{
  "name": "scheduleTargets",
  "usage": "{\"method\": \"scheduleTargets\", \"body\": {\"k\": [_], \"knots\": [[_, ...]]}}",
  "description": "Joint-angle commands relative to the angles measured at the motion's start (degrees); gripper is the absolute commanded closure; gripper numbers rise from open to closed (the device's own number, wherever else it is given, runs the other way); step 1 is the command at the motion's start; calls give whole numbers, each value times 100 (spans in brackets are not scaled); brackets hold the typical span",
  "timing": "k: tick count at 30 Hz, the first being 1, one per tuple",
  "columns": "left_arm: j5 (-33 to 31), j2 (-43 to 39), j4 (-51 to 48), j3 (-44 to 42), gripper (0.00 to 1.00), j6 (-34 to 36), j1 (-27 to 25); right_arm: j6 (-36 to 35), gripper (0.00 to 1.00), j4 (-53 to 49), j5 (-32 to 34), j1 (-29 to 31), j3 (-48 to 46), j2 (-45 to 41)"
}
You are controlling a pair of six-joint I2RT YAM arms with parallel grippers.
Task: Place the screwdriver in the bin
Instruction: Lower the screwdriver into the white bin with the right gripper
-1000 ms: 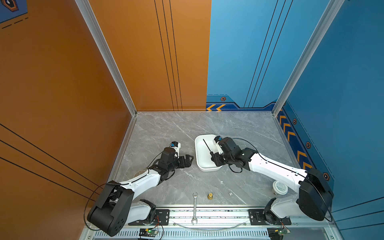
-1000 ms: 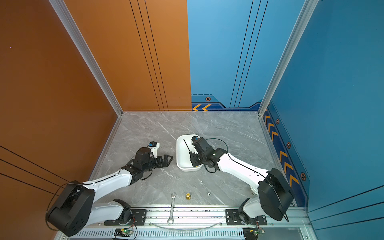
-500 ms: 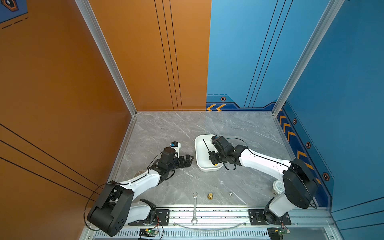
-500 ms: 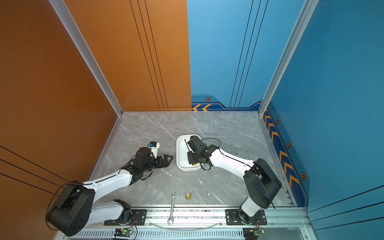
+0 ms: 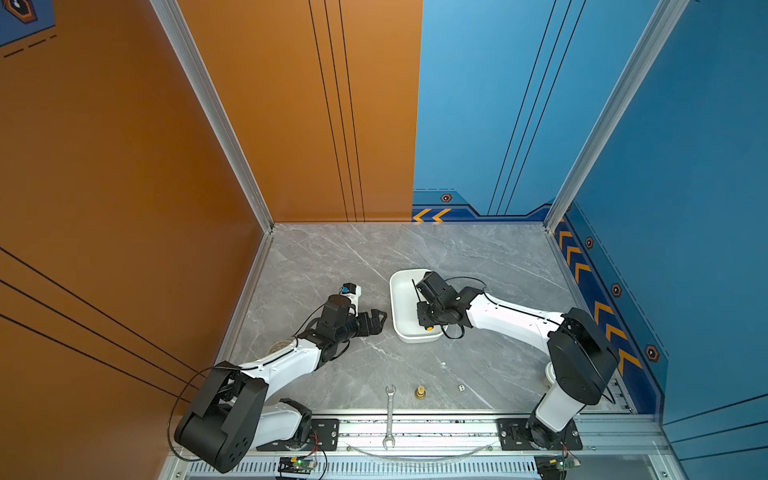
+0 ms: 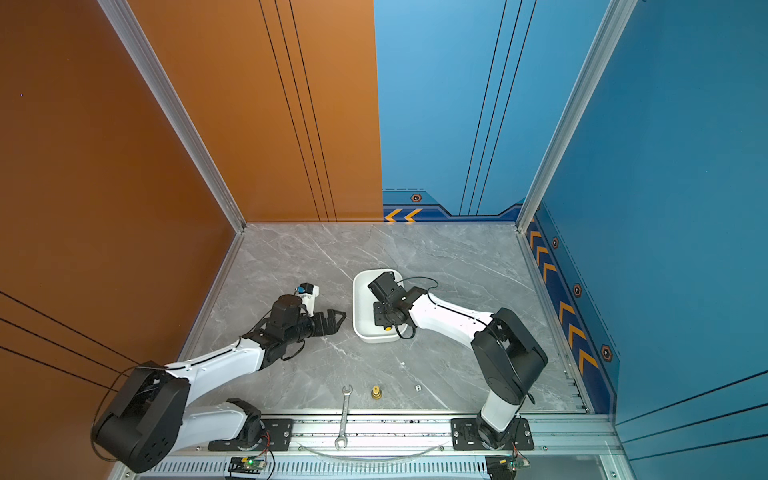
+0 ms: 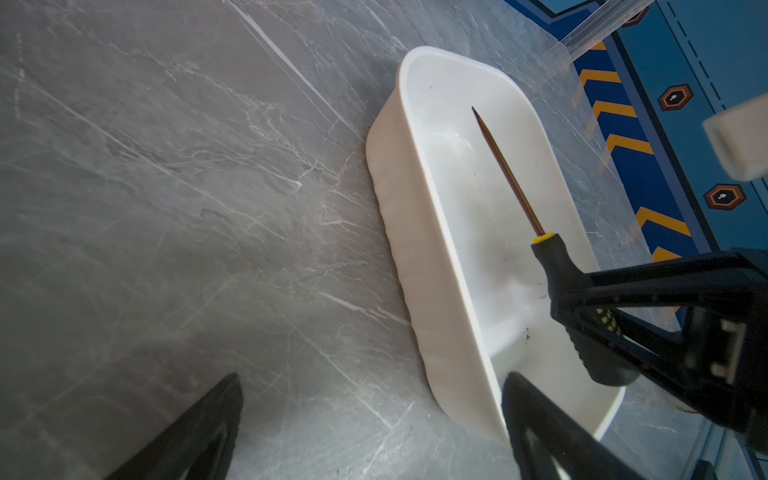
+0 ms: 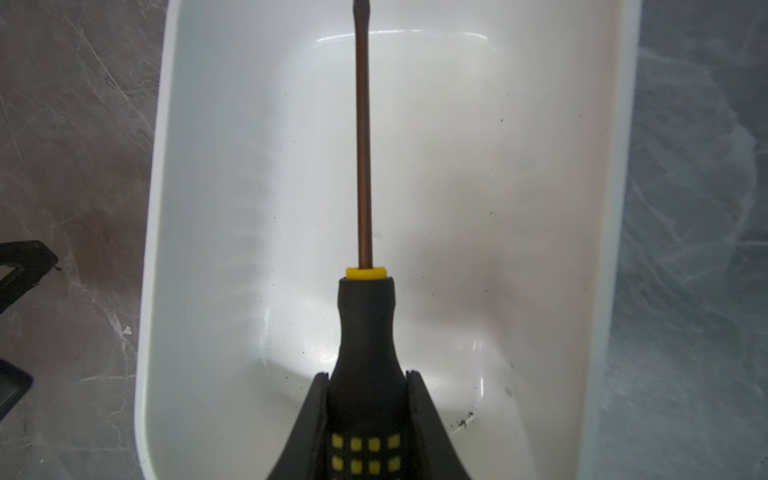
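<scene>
My right wrist view shows what neither top view can. My right gripper (image 8: 365, 376) is clamped on the screwdriver (image 8: 365, 324), with one black finger (image 8: 318, 399) on each side of the thick part of the handle. The left wrist view gives the side look: the screwdriver (image 7: 512, 176) sits over the inside of the bin (image 7: 419, 266). I cannot tell whether its tip touches the bin's floor. In both top views only the thin shaft (image 5: 415, 289) and the yellow end cap (image 6: 387, 328) show from under my wrist.

The screwdriver is slim, with a dark brownish shaft, a yellow collar and a black handle with rows of small yellow squares. It runs along the bin's length, roughly midway between the long walls.

My right arm reaches low, with the wrist above the bin's (image 5: 400, 305) inside. My left gripper (image 5: 379, 319) sits just beside the bin's long wall on my left, pointing at it, jaws apart and holding nothing. A wrench (image 5: 390, 415) lies well apart from the bin.
</scene>
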Motion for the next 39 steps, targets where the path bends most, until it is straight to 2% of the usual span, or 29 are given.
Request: {"method": "scheduleTargets", "body": {"k": [1, 39], "knots": [[-83, -73, -79, -18, 2, 78, -27, 266, 100, -203, 314, 79, 243, 159], [-118, -78, -157, -21, 2, 128, -20, 473, 97, -274, 284, 115, 728, 1210]]}}
